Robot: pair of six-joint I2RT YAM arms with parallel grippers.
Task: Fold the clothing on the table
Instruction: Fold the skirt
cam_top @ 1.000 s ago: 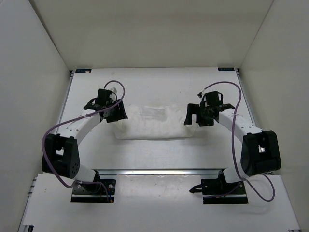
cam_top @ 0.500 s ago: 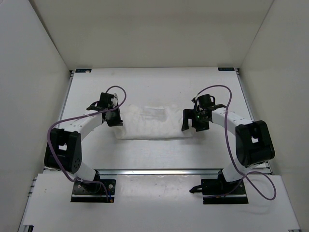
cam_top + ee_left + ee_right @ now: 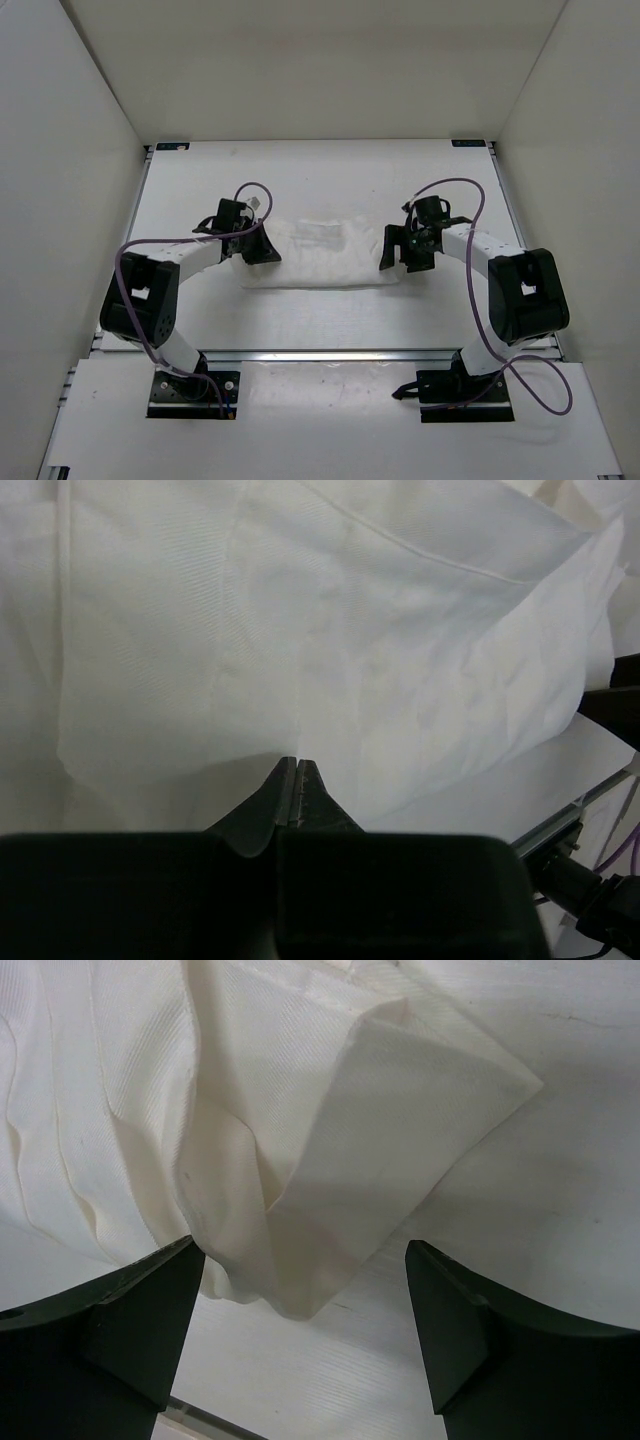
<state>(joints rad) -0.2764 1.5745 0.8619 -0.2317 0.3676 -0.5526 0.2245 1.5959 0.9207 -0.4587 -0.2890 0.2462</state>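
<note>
We see thin, wrinkled white clothing [image 3: 315, 258] mid-frame on matte table [image 3: 330, 170], left gripper [image 3: 296, 770] pinching its edge, right gripper [image 3: 300, 1252] spread wide

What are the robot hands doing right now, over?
Left hand shut on the clothing at its edge. Right hand open around the other end. Nothing in the way.

From my station I see the table [image 3: 330, 170]: flat, matte white, with an aluminium rail [image 3: 330, 353] along its near edge. On it lies the clothing [image 3: 320, 255], a thin white garment, wrinkled, laid as a band from left to right about the middle of the table. At its right end a folded flap comes to a corner that rests on the bare surface.
</note>
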